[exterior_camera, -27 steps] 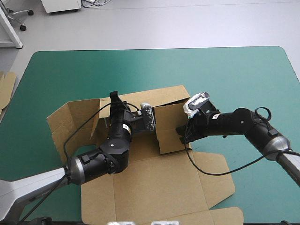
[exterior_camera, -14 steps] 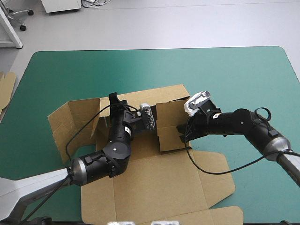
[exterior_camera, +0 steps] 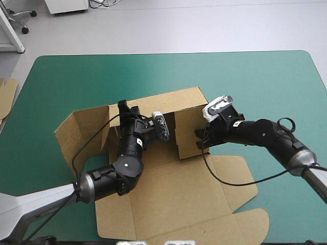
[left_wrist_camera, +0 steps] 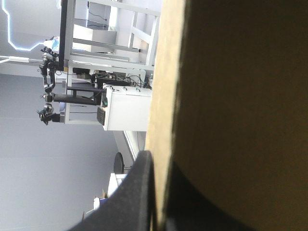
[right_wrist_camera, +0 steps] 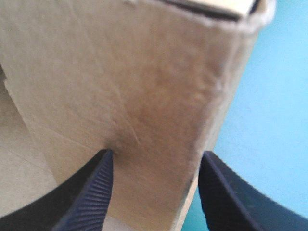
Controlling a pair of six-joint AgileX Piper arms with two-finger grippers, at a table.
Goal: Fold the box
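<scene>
The brown box (exterior_camera: pixel 179 196) lies mid-table, its lid panel flat toward the near edge, with the back wall and the right side wall (exterior_camera: pixel 186 131) raised. My left gripper (exterior_camera: pixel 129 109) is at the back wall's top edge. In the left wrist view this gripper (left_wrist_camera: pixel 161 159) is shut on the box (left_wrist_camera: pixel 231 96), the board's edge pinched between the black fingers. My right gripper (exterior_camera: pixel 200 139) is closed on the right side wall. In the right wrist view the right gripper (right_wrist_camera: pixel 155 155) has that wall held between its fingers.
The box's left flap (exterior_camera: pixel 82 130) stands half raised toward the table's left side. More board (exterior_camera: pixel 6 97) shows at the table's left edge. Bare teal-green cover (exterior_camera: pixel 245 76) lies beyond the box and to its right.
The right side wall now stands more upright and closer to the back wall. The right gripper has moved slightly toward the far edge, and the flat lid panel has shifted to the right.
</scene>
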